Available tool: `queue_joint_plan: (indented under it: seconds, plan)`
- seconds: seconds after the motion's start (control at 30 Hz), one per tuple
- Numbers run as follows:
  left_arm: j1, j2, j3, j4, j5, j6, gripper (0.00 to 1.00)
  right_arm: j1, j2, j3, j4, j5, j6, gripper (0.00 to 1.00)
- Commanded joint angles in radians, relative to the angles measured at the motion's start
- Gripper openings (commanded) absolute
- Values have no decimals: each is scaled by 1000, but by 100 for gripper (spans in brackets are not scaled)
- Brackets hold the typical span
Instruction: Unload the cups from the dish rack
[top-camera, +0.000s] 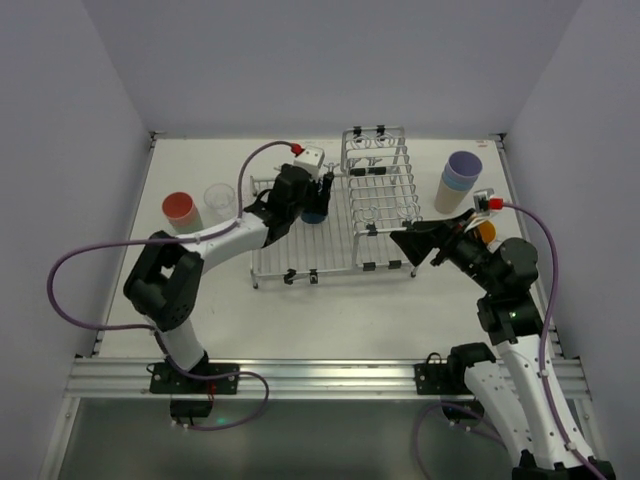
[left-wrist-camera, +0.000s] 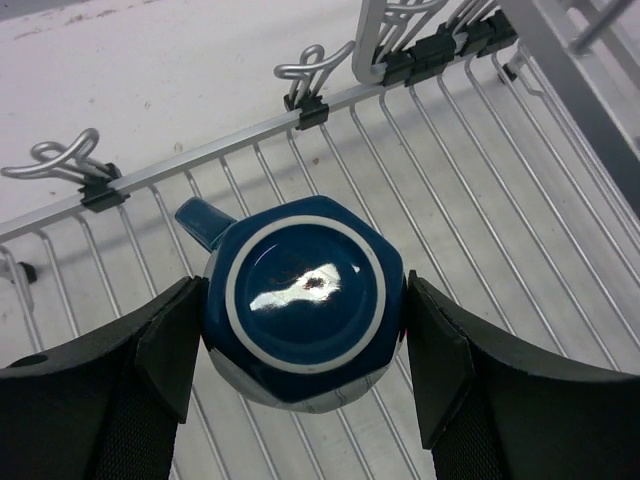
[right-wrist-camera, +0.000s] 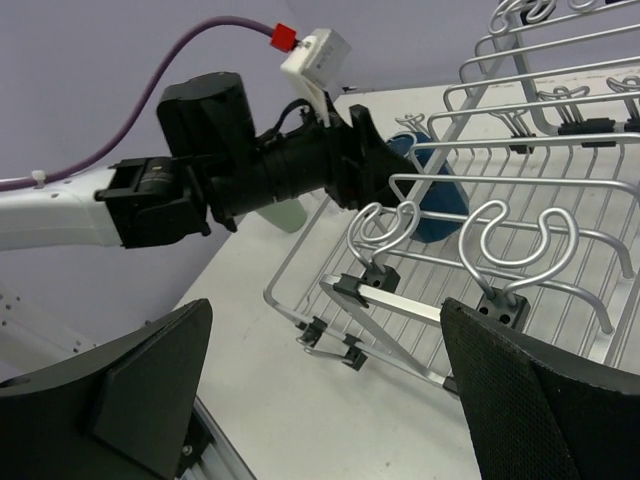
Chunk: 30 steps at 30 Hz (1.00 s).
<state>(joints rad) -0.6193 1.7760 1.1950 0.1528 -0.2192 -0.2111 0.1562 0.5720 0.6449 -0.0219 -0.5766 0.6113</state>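
Left gripper (left-wrist-camera: 305, 345): jaws clamped on inverted dark blue mug (left-wrist-camera: 300, 295).
Dish rack (top-camera: 330, 245): central, nearer far edge.
Right gripper (right-wrist-camera: 325, 390): jaws wide apart, toward right edge.

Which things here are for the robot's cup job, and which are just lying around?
For the job:
- dish rack
- dark blue mug, held in the left hand
- red cup
- clear cup
- stacked cups
- orange-inside cup

Just lying about:
- purple cable
- metal rail at the table's near edge
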Motion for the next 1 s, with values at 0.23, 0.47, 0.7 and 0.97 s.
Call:
queue_joint_plan:
  seconds: [0.23, 0.47, 0.7, 0.97]
  plan:
    - [0, -581, -178, 181, -9, -131, 26, 45, 46, 27, 207, -34, 166, 99]
    - [0, -897, -305, 198, 56, -241, 23, 196, 130, 74, 296, 58, 211, 99]
    - [0, -945, -324, 281, 280, -422, 21, 391, 291, 174, 454, 128, 246, 99]
    - [0, -944, -337, 395, 414, -536, 20, 520, 423, 254, 530, 182, 217, 99]
